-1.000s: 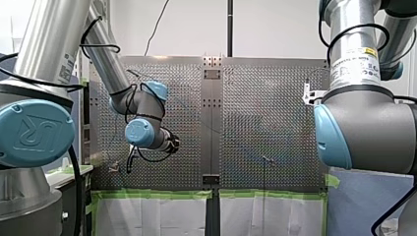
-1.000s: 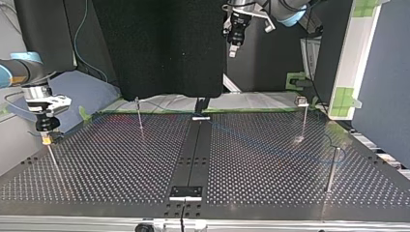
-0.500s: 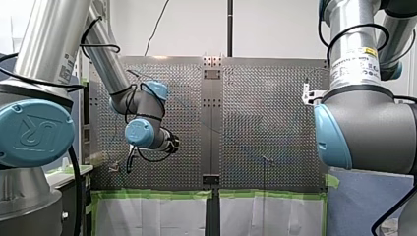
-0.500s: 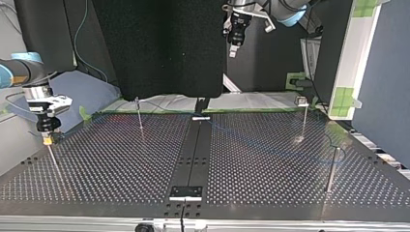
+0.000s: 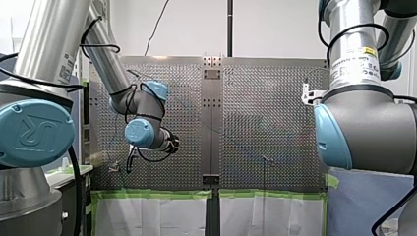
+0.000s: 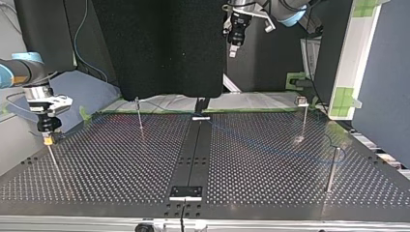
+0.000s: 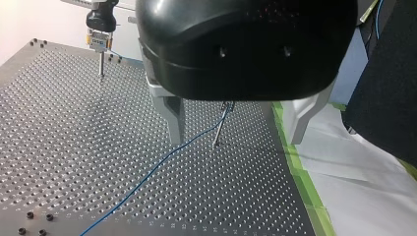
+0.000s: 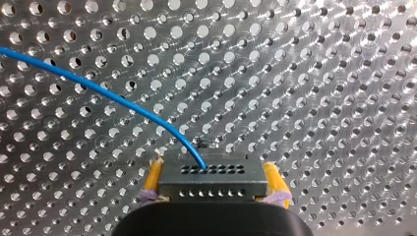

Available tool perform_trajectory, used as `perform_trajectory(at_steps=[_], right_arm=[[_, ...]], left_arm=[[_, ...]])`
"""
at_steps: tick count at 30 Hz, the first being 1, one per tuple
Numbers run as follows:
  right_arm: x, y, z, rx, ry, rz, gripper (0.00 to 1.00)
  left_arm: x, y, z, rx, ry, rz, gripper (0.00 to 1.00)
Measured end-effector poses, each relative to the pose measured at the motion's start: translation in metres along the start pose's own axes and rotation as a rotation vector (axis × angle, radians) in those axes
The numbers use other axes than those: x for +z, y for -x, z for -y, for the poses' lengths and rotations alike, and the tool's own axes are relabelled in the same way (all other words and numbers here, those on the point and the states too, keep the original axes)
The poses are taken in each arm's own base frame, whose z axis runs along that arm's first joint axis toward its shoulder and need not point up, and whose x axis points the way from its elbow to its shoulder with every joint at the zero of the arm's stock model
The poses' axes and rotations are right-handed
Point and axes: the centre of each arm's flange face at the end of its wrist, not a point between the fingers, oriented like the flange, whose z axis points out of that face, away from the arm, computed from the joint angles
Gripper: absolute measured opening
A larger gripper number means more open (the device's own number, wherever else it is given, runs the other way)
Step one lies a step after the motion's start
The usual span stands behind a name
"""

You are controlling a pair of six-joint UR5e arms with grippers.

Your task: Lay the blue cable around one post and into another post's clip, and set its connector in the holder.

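Note:
In the right wrist view my right gripper has its yellow pads shut on a black connector block, and the blue cable arcs away from it over the perforated plate. In the top view this gripper hangs at the left, just above a thin post. My left gripper is open and holds nothing, high above the table. A slim post stands ahead between its fingers, with the cable running up to its top.
More thin posts stand on the plate: one at the back left, one with a clip on top at the back right, one nearer at the right. Green tape lines the table's edge.

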Motion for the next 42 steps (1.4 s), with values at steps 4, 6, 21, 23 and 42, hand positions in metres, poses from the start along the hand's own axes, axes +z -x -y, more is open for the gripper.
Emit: perform_trajectory(at_steps=[4, 6, 21, 23, 42], right_arm=[[0.0, 0.0, 0.0, 0.0, 0.0, 0.0, 0.0], [0.0, 0.0, 0.0, 0.0, 0.0, 0.0, 0.0], [0.0002, 0.0004, -0.0008, 0.0, 0.01, -0.001, 0.0], [0.0001, 0.0004, -0.0015, -0.001, 0.016, -0.001, 0.21], [-0.0003, 0.0009, -0.0059, 0.01, 0.058, -0.001, 0.82]], left_arm=[[0.0, 0.0, 0.0, 0.0, 0.0, 0.0, 1.0], [0.0, 0.0, 0.0, 0.0, 0.0, 0.0, 1.0], [0.0, 0.0, 0.0, 0.0, 0.0, 0.0, 1.0], [-0.0001, -0.0001, -0.0001, 0.0, 0.001, 0.0, 1.0], [-0.0001, -0.0001, -0.0001, 0.0, 0.001, 0.0, 1.0]])
